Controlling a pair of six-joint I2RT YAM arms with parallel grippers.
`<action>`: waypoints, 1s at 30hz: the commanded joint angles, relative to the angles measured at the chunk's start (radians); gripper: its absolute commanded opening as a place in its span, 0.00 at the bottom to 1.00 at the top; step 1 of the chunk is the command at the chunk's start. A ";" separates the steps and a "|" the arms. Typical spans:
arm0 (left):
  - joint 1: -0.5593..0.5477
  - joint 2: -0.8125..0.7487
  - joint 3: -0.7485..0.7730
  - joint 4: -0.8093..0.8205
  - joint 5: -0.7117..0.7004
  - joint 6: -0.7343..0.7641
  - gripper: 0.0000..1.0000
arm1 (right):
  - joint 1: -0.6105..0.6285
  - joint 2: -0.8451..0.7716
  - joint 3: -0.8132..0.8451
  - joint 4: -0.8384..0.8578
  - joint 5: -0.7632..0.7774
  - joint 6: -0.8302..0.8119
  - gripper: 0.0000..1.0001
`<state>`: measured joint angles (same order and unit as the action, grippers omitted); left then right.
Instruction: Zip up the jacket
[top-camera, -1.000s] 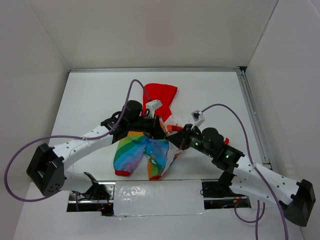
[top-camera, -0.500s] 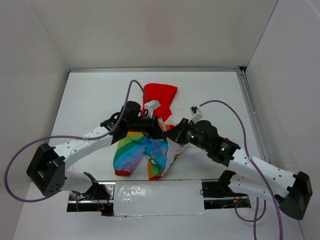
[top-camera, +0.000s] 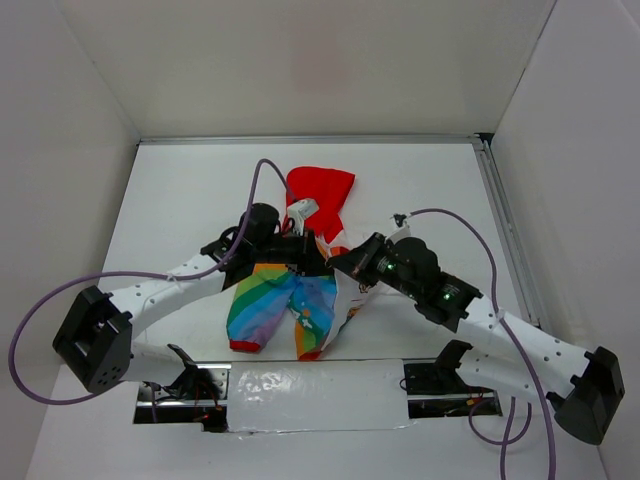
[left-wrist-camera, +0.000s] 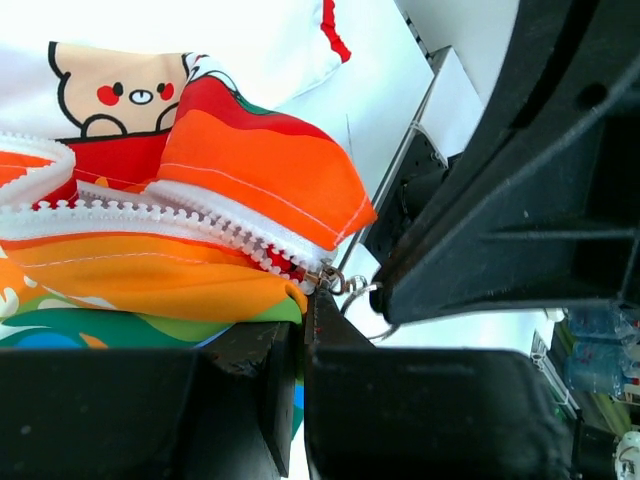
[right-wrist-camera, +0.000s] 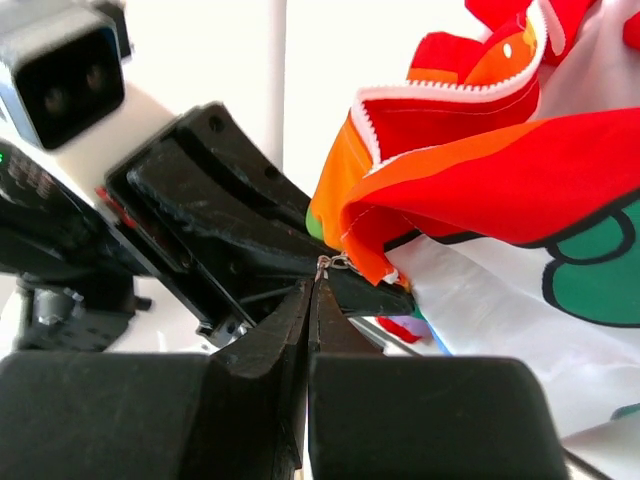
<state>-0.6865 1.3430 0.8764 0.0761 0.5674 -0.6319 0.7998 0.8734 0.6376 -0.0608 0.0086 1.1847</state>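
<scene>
**White table, two grippers meeting on the jacket's zip**

White walls (top-camera: 300, 70) close round the white table (top-camera: 180, 200). From the near edge the left arm (top-camera: 170, 285) reaches in from 8 o'clock and the right arm (top-camera: 520, 340) from 4 o'clock, meeting over the middle. There the jacket (top-camera: 285, 300) lies, its rainbow stripes toward 6 o'clock. The left gripper (left-wrist-camera: 303, 335) has its jaws narrowed onto the orange and green fabric at the foot of the zip. At its 3 o'clock, almost touching, the right gripper (right-wrist-camera: 311, 295) has its jaws pressed together on the zip pull (right-wrist-camera: 331, 263), a small metal ring. White zip teeth (left-wrist-camera: 150, 215) run in two rows, apart at one end and joined at the slider (left-wrist-camera: 322, 278). Farthest off, the red hood (top-camera: 322, 190) points to 12 o'clock.
</scene>
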 joint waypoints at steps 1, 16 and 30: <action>-0.019 0.007 -0.040 0.031 0.120 -0.002 0.00 | -0.030 -0.034 -0.027 0.197 0.123 0.122 0.00; -0.073 0.042 -0.062 0.044 0.134 -0.019 0.00 | -0.048 0.142 0.156 0.040 0.145 0.138 0.00; -0.016 0.051 -0.076 0.163 0.278 -0.037 0.00 | -0.047 0.352 0.390 -0.187 0.034 -0.046 0.38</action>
<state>-0.7074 1.4010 0.7944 0.1612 0.7422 -0.6624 0.7586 1.1843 0.9428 -0.2283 0.0463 1.1881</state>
